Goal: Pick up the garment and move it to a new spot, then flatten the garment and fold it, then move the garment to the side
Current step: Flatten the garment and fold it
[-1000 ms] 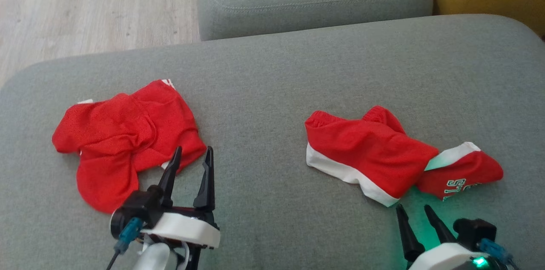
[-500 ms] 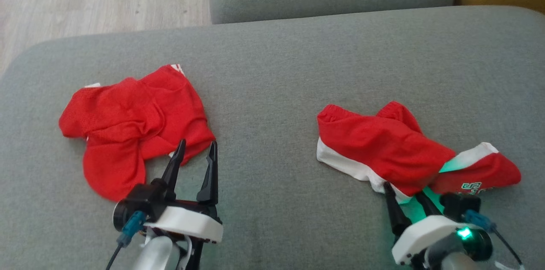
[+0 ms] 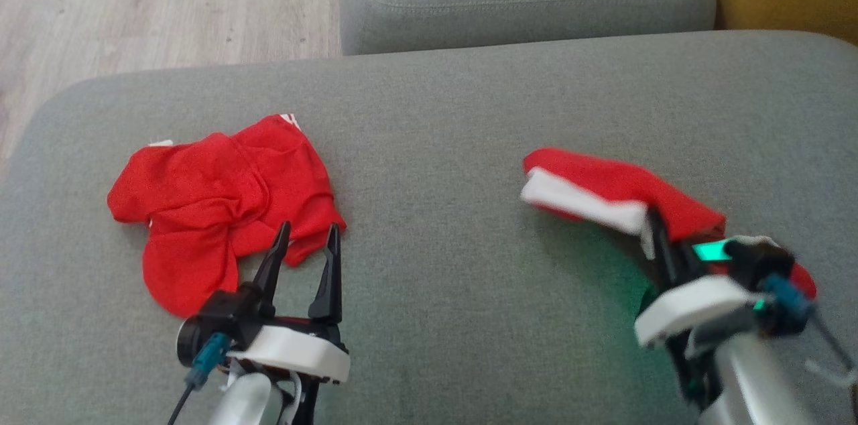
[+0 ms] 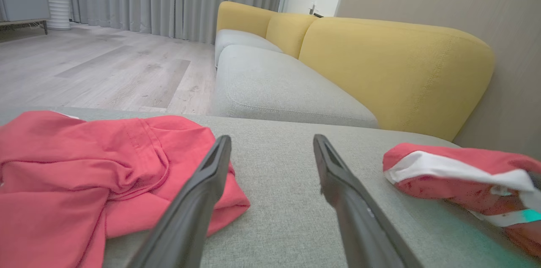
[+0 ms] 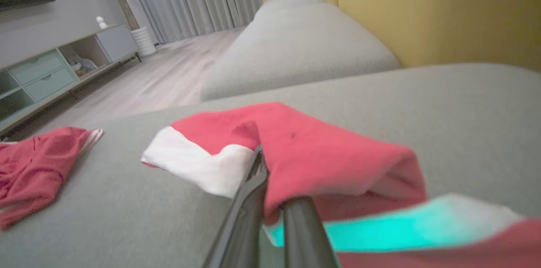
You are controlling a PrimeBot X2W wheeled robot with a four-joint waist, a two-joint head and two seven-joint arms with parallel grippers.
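Partly hidden, the right gripper has its fingertips buried in a fold of the red-and-white shorts, and in the head view that whole arm is smeared by motion blur, so the wrist housing and cable are hard to read. The shorts' right end disappears behind the wrist, and in the right wrist view it runs off the frame's edge, where a green glow tints its white band. That view shows the two dark fingers pressed together, pinching the cloth near the white hem. The fabric rises from the grey seat cushion at the pinch, while the far end droops toward the cushion; whether that end touches it I cannot tell. The right arm reaches in from the lower right, its fingers angled up and slightly left. The left gripper hangs low at the lower left, fingers spread apart and holding nothing, its tips just at the near edge of a crumpled red garment. A second ago the right fingers stood apart, short of the shorts, which lay crumpled on the cushion with lettering showing; now they are bunched and raised, the lettering out of sight. The left gripper keeps its pose.
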